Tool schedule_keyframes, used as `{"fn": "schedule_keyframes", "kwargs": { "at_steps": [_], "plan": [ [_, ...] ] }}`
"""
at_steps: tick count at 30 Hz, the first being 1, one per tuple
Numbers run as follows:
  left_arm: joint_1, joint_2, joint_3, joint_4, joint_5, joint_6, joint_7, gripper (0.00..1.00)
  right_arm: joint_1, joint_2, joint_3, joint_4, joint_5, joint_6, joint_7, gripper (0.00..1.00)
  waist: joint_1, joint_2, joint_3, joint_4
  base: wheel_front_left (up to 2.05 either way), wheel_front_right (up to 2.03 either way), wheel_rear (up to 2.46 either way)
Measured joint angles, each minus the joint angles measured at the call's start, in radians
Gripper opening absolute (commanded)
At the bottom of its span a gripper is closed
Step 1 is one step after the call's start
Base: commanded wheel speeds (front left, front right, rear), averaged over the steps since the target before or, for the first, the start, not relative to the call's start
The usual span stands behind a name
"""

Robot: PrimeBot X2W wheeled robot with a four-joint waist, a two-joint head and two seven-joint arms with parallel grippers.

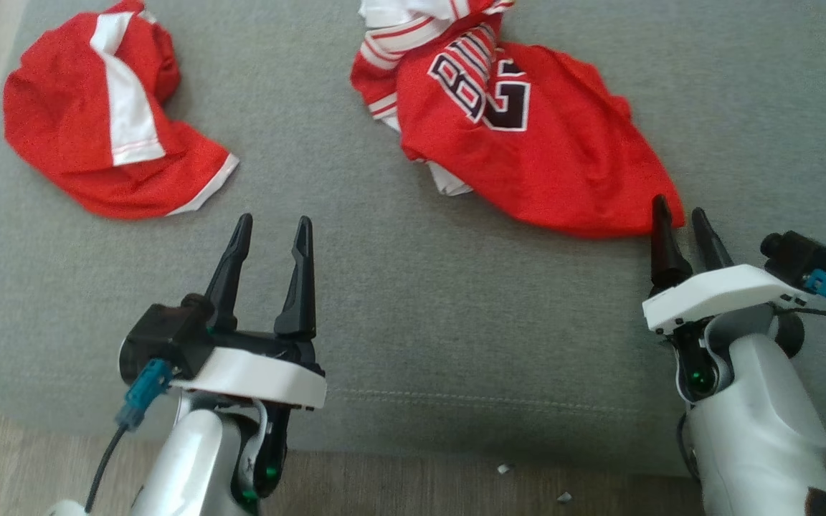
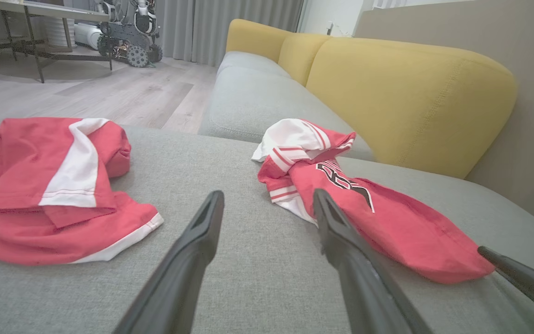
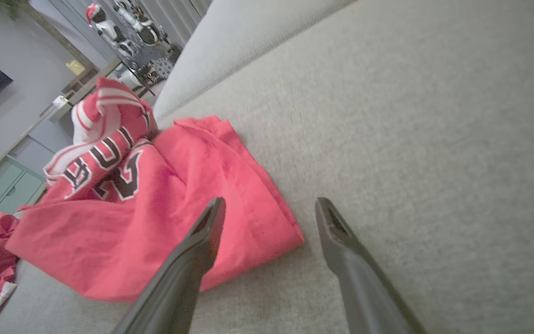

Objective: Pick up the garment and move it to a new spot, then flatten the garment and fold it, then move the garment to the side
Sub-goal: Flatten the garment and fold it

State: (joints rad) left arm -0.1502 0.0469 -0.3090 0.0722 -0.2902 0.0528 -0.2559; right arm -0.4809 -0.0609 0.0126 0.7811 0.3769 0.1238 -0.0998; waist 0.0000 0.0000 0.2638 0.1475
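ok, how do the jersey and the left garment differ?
The jersey bears black lettering and striped trim; the left garment has just a plain white panel. The jersey's corner lies at the fingers of the right gripper; the left garment lies clear of the left gripper. Both are red, crumpled, on the grey cushion.

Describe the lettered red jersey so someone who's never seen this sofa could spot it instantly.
Start at the grey sofa seat before the yellow backrest. Of two crumpled red garments on it, take the one just ahead of the right tool. Unlike the other garment with its broad white panel, this jersey shows black white-edged lettering and striped trim.
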Motion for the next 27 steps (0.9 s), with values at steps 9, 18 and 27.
{"fn": "schedule_keyframes", "kwargs": {
  "at_steps": [9,18,27],
  "plan": [
    [-0.003,0.0,0.002,0.002,0.0,0.0,0.0,1.0,-0.102,-0.008,0.028,0.158,0.024,0.0,-0.054,0.0,0.0,0.0,0.021,0.023,0.0,0.0,0.0],
    [-0.002,0.0,0.003,0.005,0.008,0.0,0.0,1.0,-0.144,-0.009,-0.052,0.182,-0.13,0.0,-0.12,0.0,0.0,0.0,-0.011,-0.018,0.0,0.0,0.0],
    [0.002,0.0,-0.009,0.005,0.007,0.0,0.0,1.0,-0.28,-0.146,-0.229,0.075,-0.321,0.0,-0.012,0.0,0.0,0.0,-0.025,-0.043,0.0,0.0,0.0]
  ]
}}
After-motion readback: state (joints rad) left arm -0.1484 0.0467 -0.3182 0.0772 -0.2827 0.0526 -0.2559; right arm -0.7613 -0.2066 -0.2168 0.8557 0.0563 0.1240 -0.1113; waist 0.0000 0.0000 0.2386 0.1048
